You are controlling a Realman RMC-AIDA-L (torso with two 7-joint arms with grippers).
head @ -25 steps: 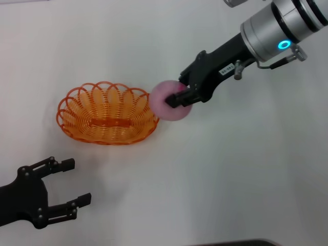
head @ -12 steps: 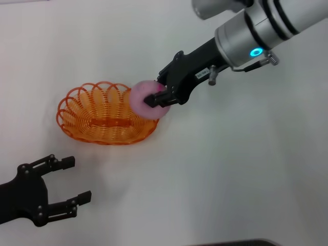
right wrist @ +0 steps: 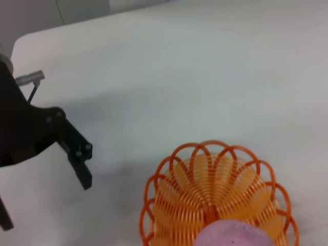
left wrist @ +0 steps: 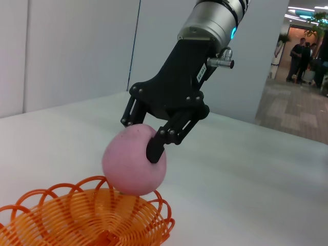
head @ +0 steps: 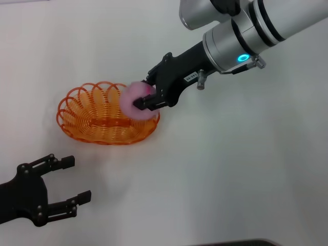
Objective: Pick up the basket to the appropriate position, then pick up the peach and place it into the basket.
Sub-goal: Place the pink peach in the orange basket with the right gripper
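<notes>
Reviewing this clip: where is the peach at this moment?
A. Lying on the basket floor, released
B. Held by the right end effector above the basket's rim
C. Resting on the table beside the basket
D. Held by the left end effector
B. The right end effector is shut on the peach, which hangs just over the rim of the basket; the left end effector sits open on the table, away from both.

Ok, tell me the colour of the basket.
Orange: the basket is open looped wire, clearest in the head view.
</notes>
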